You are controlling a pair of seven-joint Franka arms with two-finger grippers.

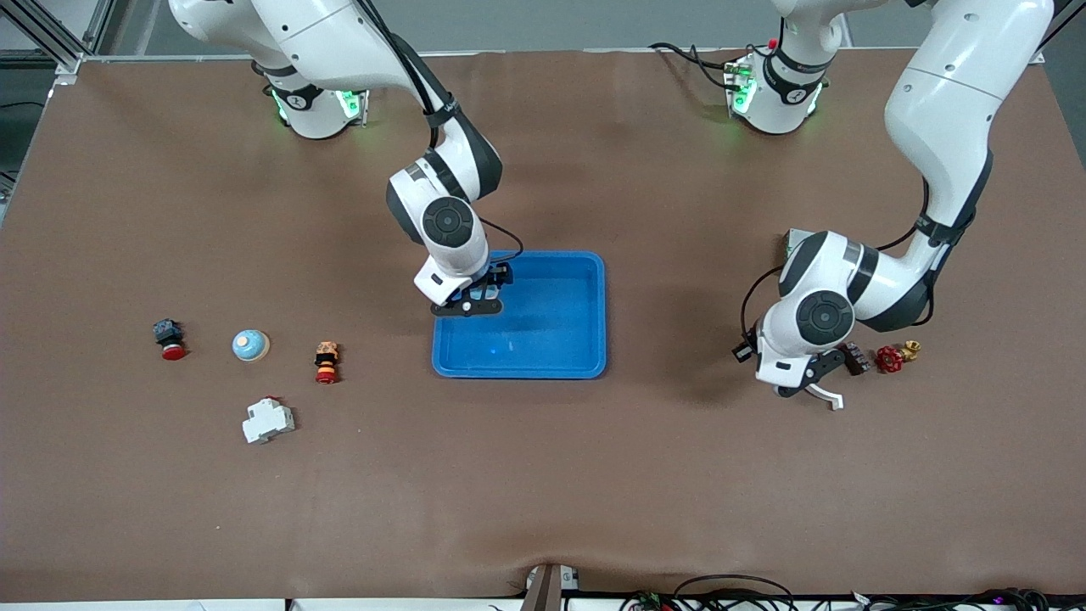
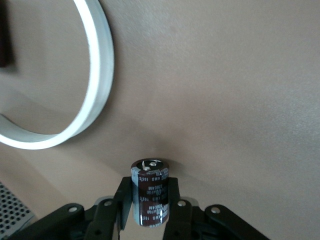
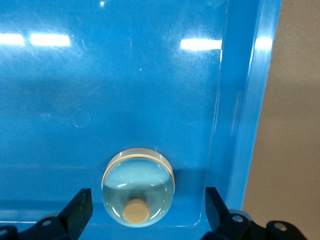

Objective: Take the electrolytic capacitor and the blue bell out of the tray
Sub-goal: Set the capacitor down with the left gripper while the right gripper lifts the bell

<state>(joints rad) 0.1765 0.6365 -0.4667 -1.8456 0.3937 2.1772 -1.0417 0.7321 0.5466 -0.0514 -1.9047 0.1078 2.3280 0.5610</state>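
Observation:
A pale blue dome bell (image 3: 138, 187) with a tan button lies in the blue tray (image 1: 560, 361), in the corner toward the right arm's end. My right gripper (image 3: 148, 200) is open, with a finger on each side of the bell and gaps on both sides. In the front view it hangs low over that corner (image 1: 478, 297). My left gripper (image 2: 150, 197) is shut on a dark brown capacitor (image 2: 151, 192) that lies on its side, low at the table. The front view shows this gripper (image 1: 847, 362) and the capacitor (image 1: 856, 358) at the left arm's end.
A red valve (image 1: 892, 357) lies beside a dark brown block. Toward the right arm's end lie a second pale blue dome (image 1: 250, 344), a red push button (image 1: 170, 339), an orange-and-red part (image 1: 326, 361) and a white breaker (image 1: 267, 420). A white ring-shaped piece (image 2: 97, 75) shows in the left wrist view.

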